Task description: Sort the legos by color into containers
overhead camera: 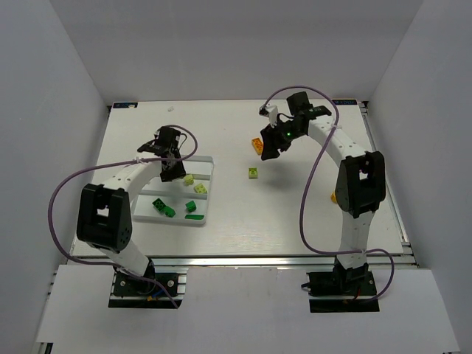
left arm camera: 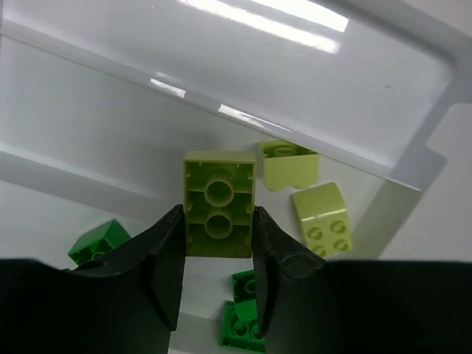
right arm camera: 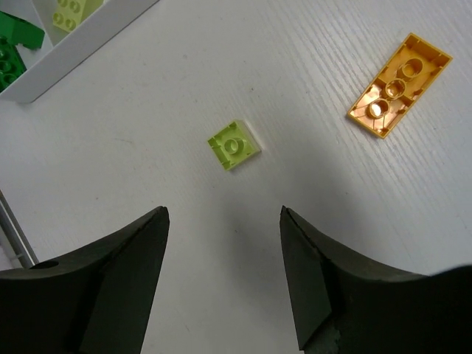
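My left gripper [left arm camera: 217,221] is shut on a lime brick [left arm camera: 219,214], its hollow underside facing the camera, held above the white tray [overhead camera: 210,159]. Below it in the tray lie two pale lime bricks [left arm camera: 287,164] [left arm camera: 321,217] and dark green bricks [left arm camera: 96,243] [left arm camera: 247,313]. My right gripper [right arm camera: 223,214] hangs open over bare table, nothing between its fingers. A small lime brick [right arm camera: 234,144] lies just beyond its tips. Farther right lies an orange brick [right arm camera: 399,85], upside down. From above, the right gripper [overhead camera: 271,150] is next to the orange brick [overhead camera: 257,144], with the lime brick [overhead camera: 253,172] below it.
A small yellow-orange piece [overhead camera: 334,197] lies on the table beside the right arm's upright link. The tray's corner [right arm camera: 74,51] shows at the upper left of the right wrist view. White walls enclose the table on three sides.
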Motion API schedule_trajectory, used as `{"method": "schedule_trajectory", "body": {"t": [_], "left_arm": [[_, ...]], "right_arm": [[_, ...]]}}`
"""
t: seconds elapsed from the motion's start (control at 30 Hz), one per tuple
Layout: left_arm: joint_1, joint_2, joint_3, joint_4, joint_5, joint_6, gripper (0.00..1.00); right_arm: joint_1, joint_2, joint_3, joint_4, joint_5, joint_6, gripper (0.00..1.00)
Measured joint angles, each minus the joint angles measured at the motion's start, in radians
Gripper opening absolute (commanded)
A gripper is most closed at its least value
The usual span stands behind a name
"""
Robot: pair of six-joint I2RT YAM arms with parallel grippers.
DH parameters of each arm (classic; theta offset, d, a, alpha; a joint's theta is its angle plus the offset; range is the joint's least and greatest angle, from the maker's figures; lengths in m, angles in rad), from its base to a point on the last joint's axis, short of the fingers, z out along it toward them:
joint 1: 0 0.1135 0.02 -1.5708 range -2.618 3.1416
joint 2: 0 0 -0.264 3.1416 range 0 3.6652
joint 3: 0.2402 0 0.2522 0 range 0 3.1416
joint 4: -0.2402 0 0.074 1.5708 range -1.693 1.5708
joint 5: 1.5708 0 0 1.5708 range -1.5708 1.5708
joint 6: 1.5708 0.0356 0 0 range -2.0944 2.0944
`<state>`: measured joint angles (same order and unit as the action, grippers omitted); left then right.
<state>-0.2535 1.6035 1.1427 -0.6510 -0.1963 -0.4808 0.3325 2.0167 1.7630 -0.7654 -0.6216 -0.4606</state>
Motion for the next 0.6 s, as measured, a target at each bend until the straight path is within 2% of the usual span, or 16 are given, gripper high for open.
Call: {"method": "schedule_trajectory", "body": {"t": [0.17,0.23,0.27,0.3,0.47,0.6], "left_arm": [[0.026,0.072,0.0,-0.023,-0.003,0.002,0.61],[0.034,0.078,0.0,-0.029,-0.004,0.002,0.66],[0.036,0.078,0.0,-0.03,-0.004,0.0,0.67],[0.037,0.078,0.002,-0.03,-0.004,0.0,0.7],[0.037,0.077,0.032,-0.042,0.002,0.0,0.71],[0.037,0.047,0.072,-0.041,0.021,-0.006,0.71]], "right_arm": [[0.005,0.0,0.004,-0.012,0.039,0.006,0.78],[0.006,0.0,0.004,-0.021,0.05,0.002,0.81],[0.008,0.0,0.004,-0.024,0.055,-0.003,0.89],[0.011,0.0,0.004,-0.026,0.06,-0.017,0.89],[0.037,0.0,0.004,-0.038,0.069,-0.11,0.89],[0.07,0.002,-0.012,-0.051,0.046,-0.251,0.89]]}}
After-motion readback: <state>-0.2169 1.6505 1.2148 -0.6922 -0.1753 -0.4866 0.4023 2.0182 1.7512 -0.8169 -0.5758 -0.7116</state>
